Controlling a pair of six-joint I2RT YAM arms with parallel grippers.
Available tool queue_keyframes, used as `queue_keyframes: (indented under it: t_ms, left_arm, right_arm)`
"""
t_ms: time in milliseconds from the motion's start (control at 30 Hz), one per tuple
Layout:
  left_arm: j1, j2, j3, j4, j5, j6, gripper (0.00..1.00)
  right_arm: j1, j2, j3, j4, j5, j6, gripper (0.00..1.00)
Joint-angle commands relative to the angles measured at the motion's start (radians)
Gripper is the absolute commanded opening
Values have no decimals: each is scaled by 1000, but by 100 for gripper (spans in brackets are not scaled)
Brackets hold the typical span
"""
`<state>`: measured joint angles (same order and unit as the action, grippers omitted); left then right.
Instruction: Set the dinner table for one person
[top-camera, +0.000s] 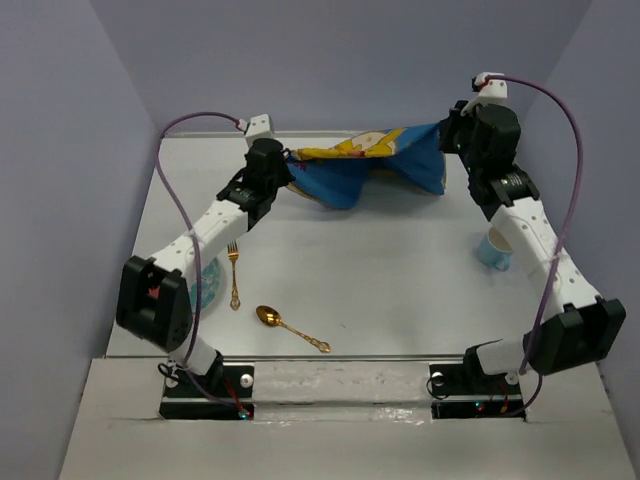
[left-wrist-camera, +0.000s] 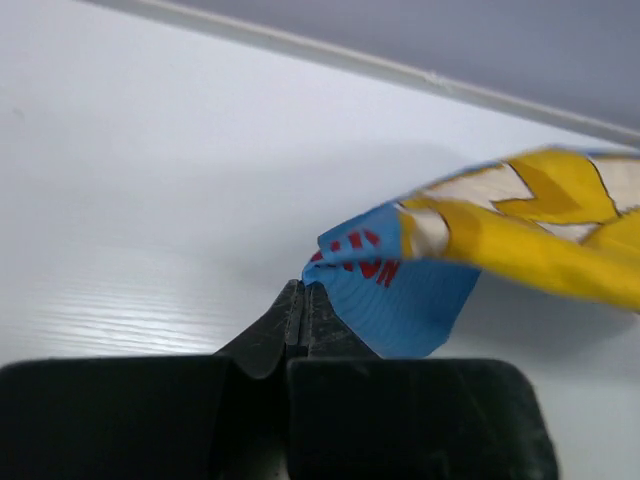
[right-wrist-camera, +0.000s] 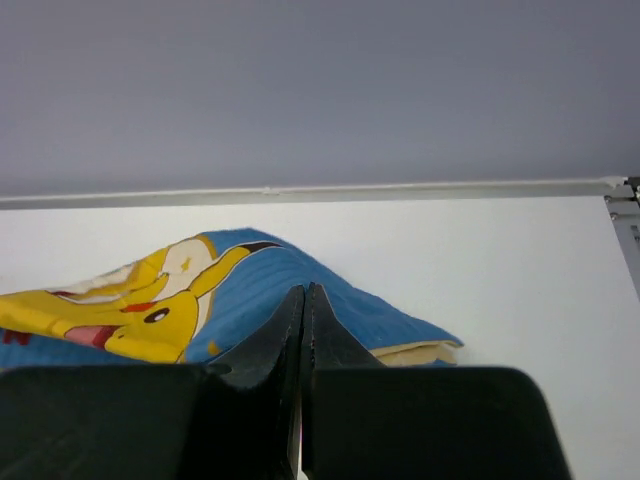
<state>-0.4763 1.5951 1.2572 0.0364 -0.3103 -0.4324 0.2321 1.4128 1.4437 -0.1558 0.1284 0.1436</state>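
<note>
The blue placemat with a yellow Pikachu print (top-camera: 372, 163) hangs bunched between my two grippers above the far part of the white dinner table (top-camera: 400, 285). My left gripper (top-camera: 284, 166) is shut on its left corner, which shows in the left wrist view (left-wrist-camera: 390, 290) at the closed fingertips (left-wrist-camera: 322, 300). My right gripper (top-camera: 446, 136) is shut on its right edge. In the right wrist view the cloth (right-wrist-camera: 250, 285) rises to a peak at the closed gripper (right-wrist-camera: 304, 290). The middle of the cloth sags toward the table.
A gold fork (top-camera: 233, 274) and a gold spoon (top-camera: 288, 326) lie at the near left. A plate (top-camera: 209, 284) is partly hidden under the left arm. A light blue cup (top-camera: 493, 250) stands at the right beside the right arm.
</note>
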Motion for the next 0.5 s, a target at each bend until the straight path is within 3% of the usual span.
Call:
queue_keyframes:
  t_ms: [0, 233, 467]
  left_arm:
    - [21, -186, 18, -96, -146, 201, 0]
    - [19, -405, 24, -107, -286, 317, 0]
    - [25, -426, 39, -43, -319, 374, 0]
  right_arm:
    - [0, -133, -57, 13, 73, -36, 0]
    - [0, -319, -66, -40, 123, -33, 0]
    - [0, -287, -28, -45, 134, -45, 0]
